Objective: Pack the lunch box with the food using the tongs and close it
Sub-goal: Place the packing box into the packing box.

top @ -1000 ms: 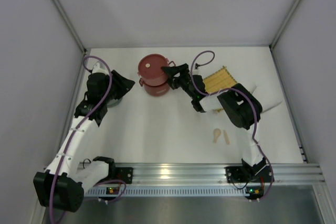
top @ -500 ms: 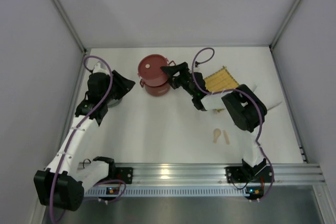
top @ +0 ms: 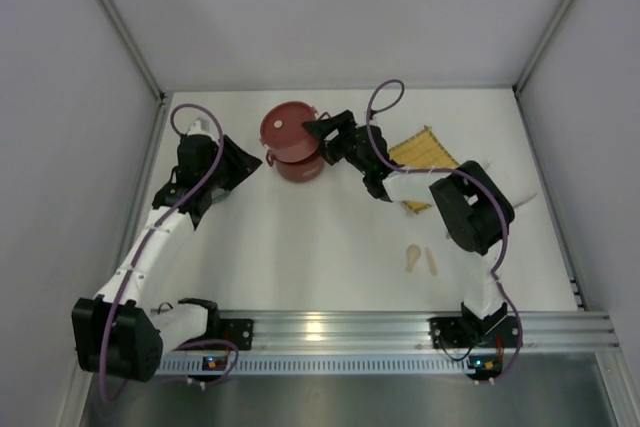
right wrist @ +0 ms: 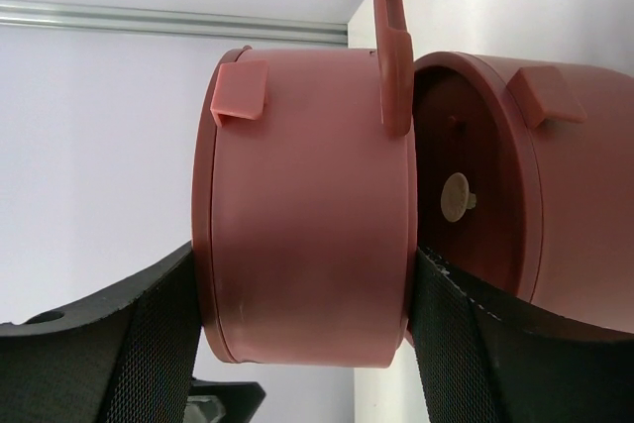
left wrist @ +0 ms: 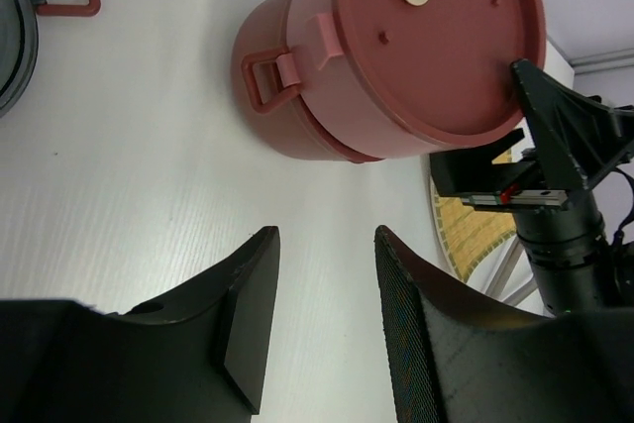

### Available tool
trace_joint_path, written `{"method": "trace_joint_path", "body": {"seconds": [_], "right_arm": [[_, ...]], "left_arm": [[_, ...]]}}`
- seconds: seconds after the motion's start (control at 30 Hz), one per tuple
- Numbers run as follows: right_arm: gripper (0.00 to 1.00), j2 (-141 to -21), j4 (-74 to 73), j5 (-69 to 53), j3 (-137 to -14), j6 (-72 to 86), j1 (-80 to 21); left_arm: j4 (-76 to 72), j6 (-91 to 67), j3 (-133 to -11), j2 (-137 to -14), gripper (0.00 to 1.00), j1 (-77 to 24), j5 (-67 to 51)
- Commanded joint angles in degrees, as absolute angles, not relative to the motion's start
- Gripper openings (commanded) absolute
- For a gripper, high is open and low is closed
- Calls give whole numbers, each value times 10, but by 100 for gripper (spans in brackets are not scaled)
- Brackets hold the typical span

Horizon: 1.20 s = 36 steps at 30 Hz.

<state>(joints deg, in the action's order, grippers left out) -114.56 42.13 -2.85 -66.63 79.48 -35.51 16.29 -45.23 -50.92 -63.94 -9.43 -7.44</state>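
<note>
R end effector (right wrist: 305,279) closed on dark-red round plastic lunch box tier (right wrist: 307,195), seen side-on and filling centre of frame. Black mesh-textured pads (right wrist: 149,344) press it from both sides, one at lower L, one at lower R. Small square tab (right wrist: 243,86) on tier's upper L edge. Thin loop handle (right wrist: 394,47) sticks up at its R edge. Just behind on R: second dark-red round part (right wrist: 525,235), partly hidden by tier, w/ recessed face carrying small cream disc (right wrist: 456,195) and own tab (right wrist: 545,94). Bkgd: pale wall (right wrist: 99,146), grey metal rail (right wrist: 168,22) across upper L.
</note>
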Motion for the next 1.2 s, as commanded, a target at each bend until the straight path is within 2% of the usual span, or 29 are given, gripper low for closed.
{"method": "trace_joint_path", "body": {"seconds": [0.0,0.63,1.17], "right_arm": [[46,-1126,319,-27,-684,762,-359],[50,-1114,211,-11,-714,744,-359],[58,-1122,144,-9,-739,737,-359]], "left_arm": [[127,-450,-537,-655,49,-95,-74],[125,-455,-642,-777,54,-97,-52],[126,-443,-700,-871,54,-110,-11]]}}
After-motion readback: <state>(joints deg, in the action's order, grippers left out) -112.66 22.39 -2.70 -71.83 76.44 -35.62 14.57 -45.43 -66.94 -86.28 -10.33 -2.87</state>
